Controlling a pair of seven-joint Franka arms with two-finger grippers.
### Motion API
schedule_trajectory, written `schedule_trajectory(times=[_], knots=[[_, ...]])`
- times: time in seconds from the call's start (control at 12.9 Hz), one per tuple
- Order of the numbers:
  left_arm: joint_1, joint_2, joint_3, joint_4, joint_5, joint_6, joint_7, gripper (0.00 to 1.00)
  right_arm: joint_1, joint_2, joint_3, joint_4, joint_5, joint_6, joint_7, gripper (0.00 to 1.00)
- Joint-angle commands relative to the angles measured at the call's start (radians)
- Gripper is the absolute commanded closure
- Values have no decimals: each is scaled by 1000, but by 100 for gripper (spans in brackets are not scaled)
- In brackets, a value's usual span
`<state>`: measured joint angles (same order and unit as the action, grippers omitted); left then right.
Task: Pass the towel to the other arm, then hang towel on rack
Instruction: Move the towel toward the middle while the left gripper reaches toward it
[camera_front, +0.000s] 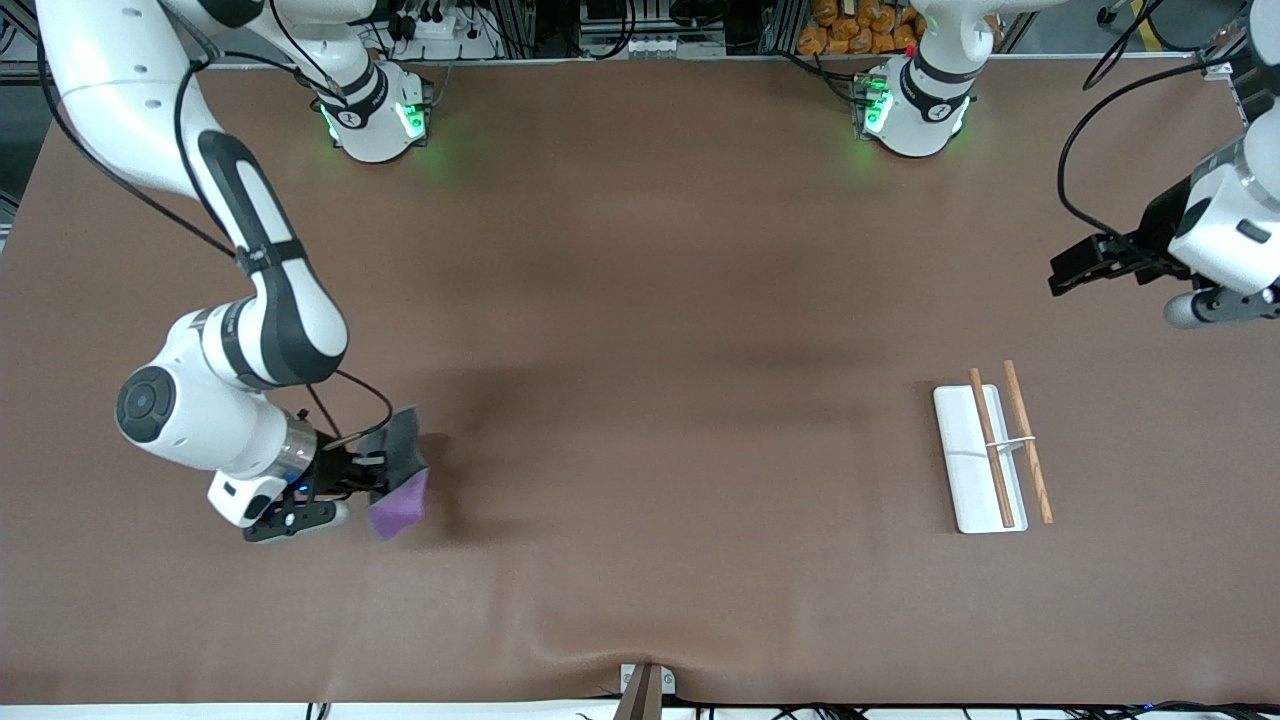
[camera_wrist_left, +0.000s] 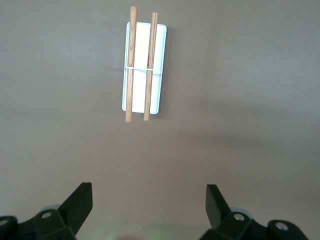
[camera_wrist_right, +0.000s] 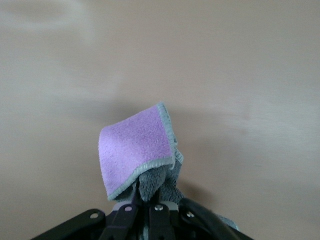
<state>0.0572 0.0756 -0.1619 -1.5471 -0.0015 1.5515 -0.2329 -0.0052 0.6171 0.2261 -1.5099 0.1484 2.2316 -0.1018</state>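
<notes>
My right gripper (camera_front: 372, 470) (camera_wrist_right: 148, 196) is shut on the towel (camera_front: 398, 470) (camera_wrist_right: 137, 150), holding it well above the brown table at the right arm's end. The cloth hangs folded, dark grey on one face and purple with pale edging on the other. The rack (camera_front: 990, 457) (camera_wrist_left: 142, 66), a white tray with two thin wooden rods and a thin metal crosspiece, lies flat on the table toward the left arm's end. My left gripper (camera_front: 1058, 277) (camera_wrist_left: 149, 201) waits in the air past the rack at that end, open and holding nothing.
The two arm bases (camera_front: 375, 115) (camera_front: 910, 110) stand along the table's edge farthest from the front camera. A small mount (camera_front: 645, 685) sticks up at the table's nearest edge, about midway. Bare brown tabletop (camera_front: 650, 420) lies between the towel and the rack.
</notes>
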Motion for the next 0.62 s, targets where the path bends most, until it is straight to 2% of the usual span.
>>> schedule_trajectory(times=[0.0,0.23,0.31,0.54], knots=[[-8,58,-5,-1,-15,42,-11,0,-9,-36,96,7,17,-38,130,100],[-48,136,-8,4,-40,162,-103,0,2,-40,238,43,8,-44,308,100],[-59,157,-8,4,-81,195,-130,0,32,-40,261,63,1,-44,380,100],[-104,203,-8,10,-164,281,-262,0,186,-40,262,140,-22,-44,583,100]])
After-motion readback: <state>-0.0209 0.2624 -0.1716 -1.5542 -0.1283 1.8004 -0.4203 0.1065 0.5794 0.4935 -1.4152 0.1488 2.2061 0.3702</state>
